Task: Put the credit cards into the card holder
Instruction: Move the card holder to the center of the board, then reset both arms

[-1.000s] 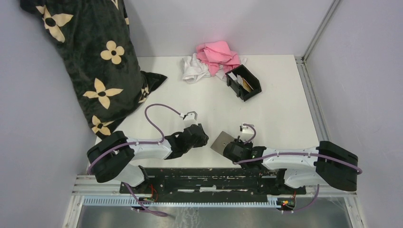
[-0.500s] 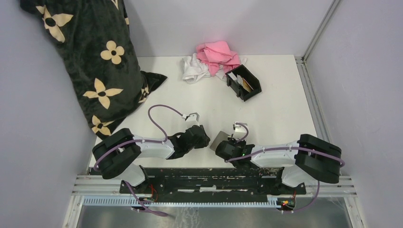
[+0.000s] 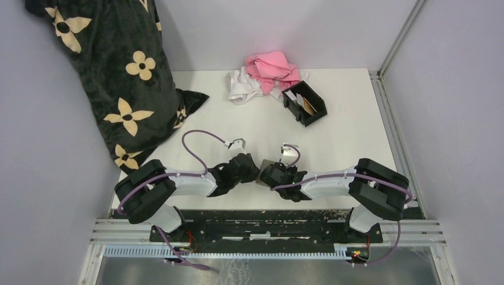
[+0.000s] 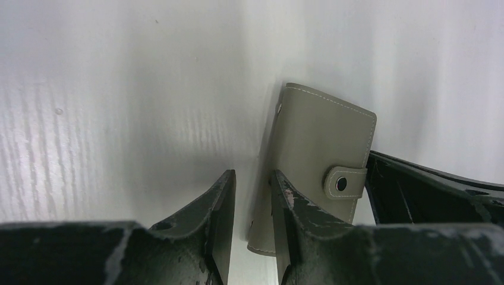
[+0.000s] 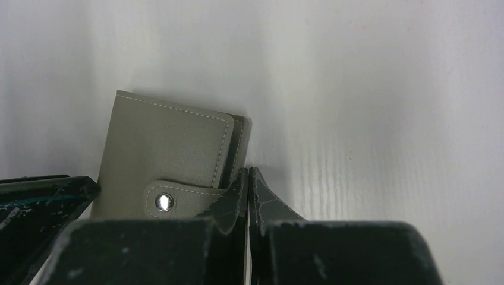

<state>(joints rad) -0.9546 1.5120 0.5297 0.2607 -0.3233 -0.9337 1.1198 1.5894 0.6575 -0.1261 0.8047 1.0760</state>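
White table (image 3: 267,130) boxed in by grey walls, with a black blanket with tan flowers (image 3: 113,77) slumped over the far left corner. Near the front edge the left gripper (image 4: 249,225) sits low over the table, fingers a narrow way apart with nothing clamped between them; its right finger is just beside the left edge of the grey wallet (image 4: 318,148). Wallet lies flat and folded, snap strap (image 5: 163,200) fastened, between the two arms. Right gripper (image 5: 248,196) comes in from the other side, fingers pressed fully together, tips touching the wallet's open edge right by the strap, gripping nothing. No card shows at the wallet's edge, only dark layers, so can't tell what's inside. At the back sit a white cloth (image 3: 241,86) and a pink cloth (image 3: 273,68), bunched up. Just right of them is the black open box (image 3: 318,102), well apart from both grippers, with credit cards (image 3: 304,104) already standing in it, one tan, one white. Handling guess: cards are light, stiff, thin and slick, hard to lift off a flat table, so best pinched across a short edge that sticks out. Wallet cover looks soft and bendy and will likely slide when pushed, so one gripper should pin it while the other works the strap.
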